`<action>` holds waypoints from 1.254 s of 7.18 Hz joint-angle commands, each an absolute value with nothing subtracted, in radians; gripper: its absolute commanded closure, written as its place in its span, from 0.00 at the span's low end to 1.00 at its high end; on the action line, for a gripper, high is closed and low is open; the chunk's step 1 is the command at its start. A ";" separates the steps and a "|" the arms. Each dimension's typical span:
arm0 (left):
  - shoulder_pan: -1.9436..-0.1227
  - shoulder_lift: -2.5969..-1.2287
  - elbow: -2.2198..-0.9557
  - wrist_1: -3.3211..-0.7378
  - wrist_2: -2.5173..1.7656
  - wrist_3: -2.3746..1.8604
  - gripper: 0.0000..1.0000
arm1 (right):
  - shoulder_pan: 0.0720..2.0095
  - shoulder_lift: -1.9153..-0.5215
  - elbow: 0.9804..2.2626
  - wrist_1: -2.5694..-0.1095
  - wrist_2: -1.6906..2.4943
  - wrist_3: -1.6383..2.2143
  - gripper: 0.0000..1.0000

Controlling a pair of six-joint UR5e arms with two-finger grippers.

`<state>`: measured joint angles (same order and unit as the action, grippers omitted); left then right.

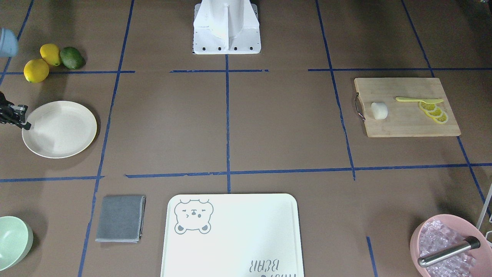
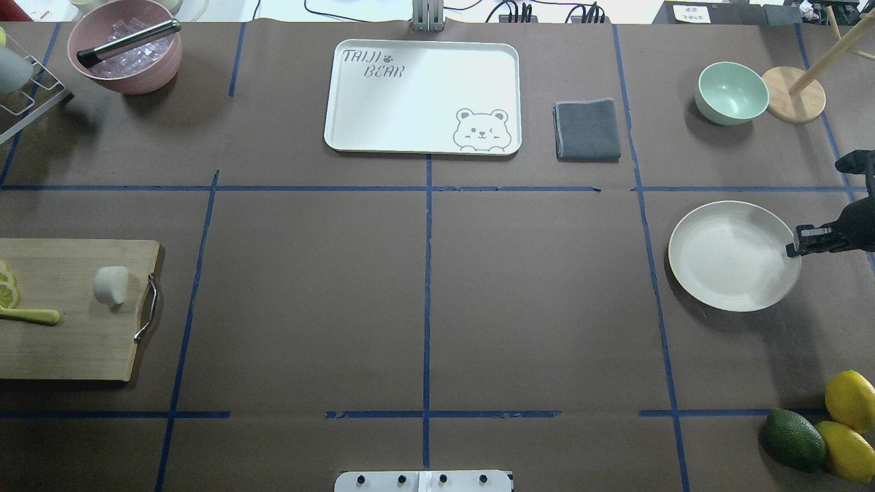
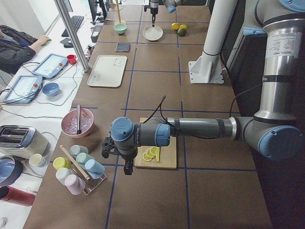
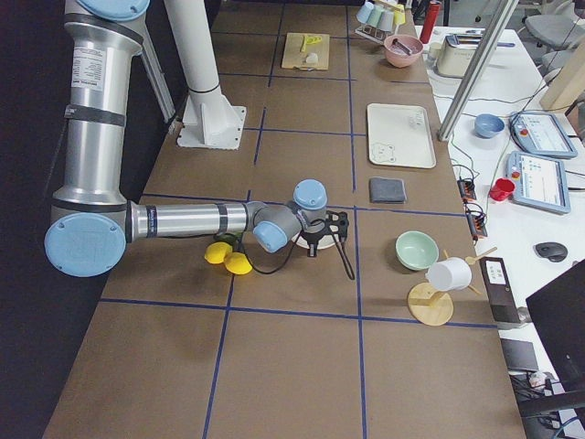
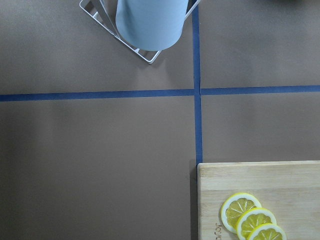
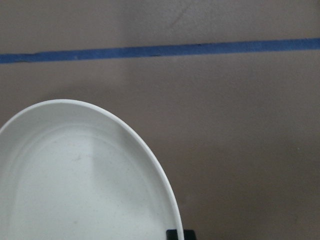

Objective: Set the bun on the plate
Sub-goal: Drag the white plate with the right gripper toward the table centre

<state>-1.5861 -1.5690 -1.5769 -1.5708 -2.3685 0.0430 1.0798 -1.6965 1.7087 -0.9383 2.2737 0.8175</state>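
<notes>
The bun (image 1: 379, 110), likely soft and light, is best pinched gently across its sides; the jaws' state cannot be told.

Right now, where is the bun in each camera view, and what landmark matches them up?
Front-facing: bun right of centre, on the cutting board by its handle.
Overhead: left edge, same board end.
Exterior left: not visible; the left arm covers that end.
Exterior right: far top, a pale speck on the board.
Left wrist: not in it; only board corner and lemon slices.
Right wrist: not in it.
Landmark: the cutting board.
</notes>
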 commanded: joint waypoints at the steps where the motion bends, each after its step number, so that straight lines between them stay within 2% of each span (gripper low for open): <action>1: -1.586 -1.574 -1.575 -1.571 -2.368 0.043 0.00 | 1.118 -1.608 1.797 -0.937 2.362 1.016 1.00; 3: -1.586 -1.572 -1.578 -1.572 -2.368 0.007 0.00 | 0.938 -1.412 1.787 -0.939 2.317 1.284 1.00; 6: -1.586 -1.569 -1.592 -1.572 -2.368 -0.014 0.00 | 0.580 -1.219 1.743 -0.954 1.940 1.532 1.00; 8: -1.586 -1.569 -1.591 -1.572 -2.367 -0.014 0.00 | 0.487 -1.129 1.625 -0.962 1.824 1.543 1.00; 9: -1.586 -1.568 -1.591 -1.572 -2.367 -0.014 0.00 | 0.477 -1.129 1.623 -0.975 1.815 1.543 1.00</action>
